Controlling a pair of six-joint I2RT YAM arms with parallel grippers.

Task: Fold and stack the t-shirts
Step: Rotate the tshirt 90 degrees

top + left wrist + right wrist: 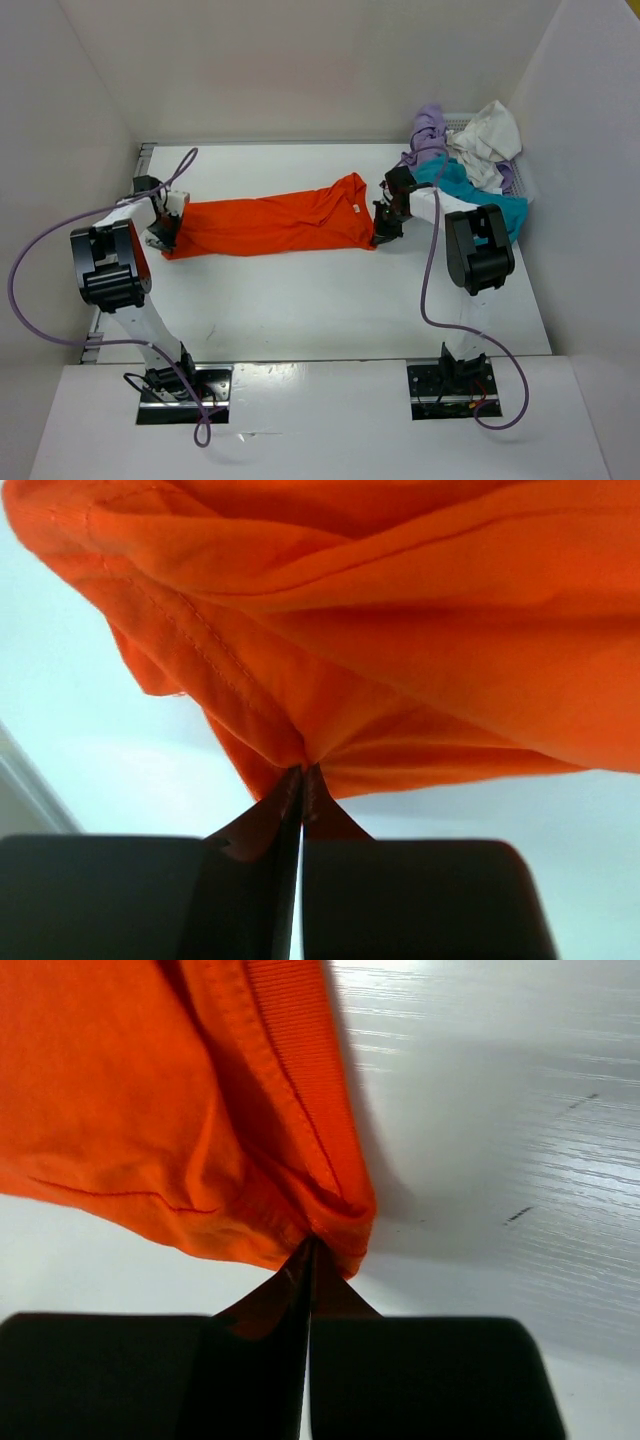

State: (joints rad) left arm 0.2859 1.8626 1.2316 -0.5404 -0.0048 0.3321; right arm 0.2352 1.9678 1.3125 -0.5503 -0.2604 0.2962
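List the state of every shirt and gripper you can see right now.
orange t-shirt: stretched between both grippers, unfolded.
left gripper: shut on its left end.
right gripper: shut on its collar end.
teal-blue t-shirt: crumpled, far-right heap.
lavender t-shirt: crumpled, same heap.
off-white t-shirt: crumpled, same heap.

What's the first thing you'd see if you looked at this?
The bright orange t-shirt, stretched long across the middle of the white table. The left hand pinches one end and the right hand the other. A jumble of purple, white and teal shirts sits in the far right corner.
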